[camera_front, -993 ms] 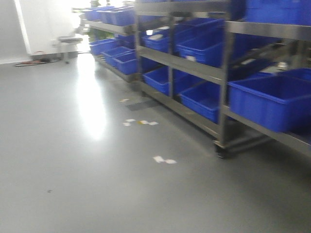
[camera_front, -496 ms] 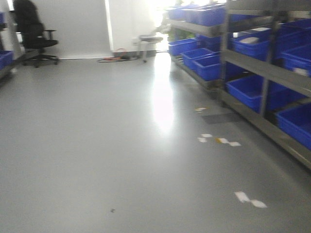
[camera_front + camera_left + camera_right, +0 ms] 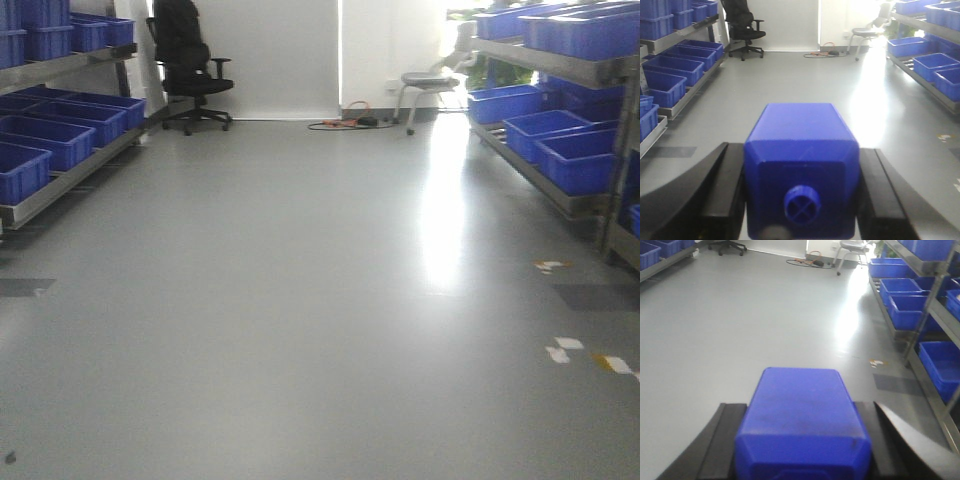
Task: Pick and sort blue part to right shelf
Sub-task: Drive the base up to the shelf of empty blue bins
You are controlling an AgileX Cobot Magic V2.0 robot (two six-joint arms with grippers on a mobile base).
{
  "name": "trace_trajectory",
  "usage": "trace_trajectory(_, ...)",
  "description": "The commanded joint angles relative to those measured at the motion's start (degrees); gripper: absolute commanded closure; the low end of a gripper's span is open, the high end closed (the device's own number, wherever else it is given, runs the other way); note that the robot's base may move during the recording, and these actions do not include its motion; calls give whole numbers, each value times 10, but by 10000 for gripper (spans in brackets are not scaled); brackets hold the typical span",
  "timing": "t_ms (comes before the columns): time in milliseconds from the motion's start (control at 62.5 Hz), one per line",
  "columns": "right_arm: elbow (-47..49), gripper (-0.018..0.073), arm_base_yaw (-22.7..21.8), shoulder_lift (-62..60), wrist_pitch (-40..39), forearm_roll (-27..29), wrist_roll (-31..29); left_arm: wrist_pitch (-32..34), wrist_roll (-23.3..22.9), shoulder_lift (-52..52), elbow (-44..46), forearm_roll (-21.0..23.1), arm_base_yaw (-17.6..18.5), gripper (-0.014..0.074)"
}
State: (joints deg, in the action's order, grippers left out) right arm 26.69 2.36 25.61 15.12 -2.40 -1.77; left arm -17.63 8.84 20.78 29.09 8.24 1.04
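Overexposed daylight from the far opening [image 3: 395, 45] throws a glare streak along the glossy floor [image 3: 200, 300] — front view soft, possibly slightly blurred; wrist-view foregrounds shadowed.

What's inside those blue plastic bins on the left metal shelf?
The blue plastic bins on the left metal shelf show only bare blue inner walls. Their near walls cover the bottoms, so anything lying low inside cannot be seen.

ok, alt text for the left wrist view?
A blue block, small round knob facing the camera, is clamped between the black fingers of the left end effector. Beyond it a grey floor runs between racks of blue bins, with a black office chair at the far wall.
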Motion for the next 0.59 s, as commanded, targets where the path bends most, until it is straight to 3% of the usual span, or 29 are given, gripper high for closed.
trace_trajectory(0,17,133,-3,3,-52,-5,-5,53,-5,9,17,3,0,188)
trace_trajectory(576,17,133,-3,3,-52,-5,-5,53,-5,9,17,3,0,188)
